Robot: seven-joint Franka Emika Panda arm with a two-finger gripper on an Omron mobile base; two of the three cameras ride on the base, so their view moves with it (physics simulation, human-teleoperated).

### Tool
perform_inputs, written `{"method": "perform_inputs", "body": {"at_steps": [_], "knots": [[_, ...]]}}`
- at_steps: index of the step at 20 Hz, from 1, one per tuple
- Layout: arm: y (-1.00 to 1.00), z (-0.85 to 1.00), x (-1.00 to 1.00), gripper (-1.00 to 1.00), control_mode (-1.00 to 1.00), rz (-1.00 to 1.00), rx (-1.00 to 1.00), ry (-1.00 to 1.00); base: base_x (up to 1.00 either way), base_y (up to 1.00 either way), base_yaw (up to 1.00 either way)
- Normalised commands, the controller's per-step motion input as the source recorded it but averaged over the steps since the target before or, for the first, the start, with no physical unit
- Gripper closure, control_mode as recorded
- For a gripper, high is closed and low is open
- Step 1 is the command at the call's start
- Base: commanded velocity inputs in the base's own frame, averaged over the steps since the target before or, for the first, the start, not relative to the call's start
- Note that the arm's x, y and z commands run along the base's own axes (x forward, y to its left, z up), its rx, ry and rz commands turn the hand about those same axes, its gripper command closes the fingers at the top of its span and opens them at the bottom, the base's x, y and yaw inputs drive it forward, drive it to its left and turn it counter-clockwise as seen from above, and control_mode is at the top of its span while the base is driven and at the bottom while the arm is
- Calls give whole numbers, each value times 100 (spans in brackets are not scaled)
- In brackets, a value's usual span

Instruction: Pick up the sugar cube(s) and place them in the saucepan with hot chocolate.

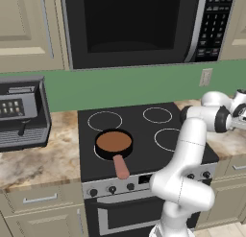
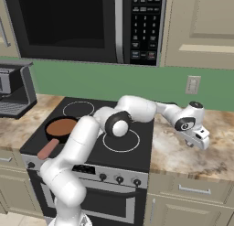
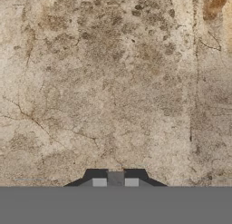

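- Far left: coffee machine (image 1: 21,117) on the counter; not part of the task; leave alone.
- Saucepan (image 1: 114,144) on the front-left burner of the stove (image 1: 144,135); brown liquid inside; salmon-pink handle points toward the stove's front edge; well apart from the hand.
- Arm reaches rightward across the stove; elbow hangs above the right-hand burners; wrist out over the marbled countertop (image 2: 183,152) right of the stove.
- Gripper (image 2: 199,143) low over that countertop, pointing down; in the hand view the tips (image 3: 99,182) stand almost together, a small pale grey block pinched between them; jaws narrow, held short of fully closed by the block.
- Sugar cube (image 3: 115,178): I judge the pale block between the tips to be the cube; too little of it shows to be certain.
- Step in hand, by judgement: grasp just made, lift comes next.
- To do it well: rise straight up before any sideways travel, so the cube does not drag on the stone; keep the pinch firm; carry left, high enough to clear the pan rim; release low over the liquid, centred, to avoid splash or a miss.
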Motion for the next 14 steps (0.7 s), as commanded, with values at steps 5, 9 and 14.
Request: {"method": "perform_inputs", "body": {"at_steps": [5,9,14], "knots": [[40,7,-42,100,-100,0,-7,-5,0,0,0],[41,38,-82,100,-100,0,-8,-20,0,0,0],[63,55,-91,100,-100,2,-4,-20,0,0,0]]}}
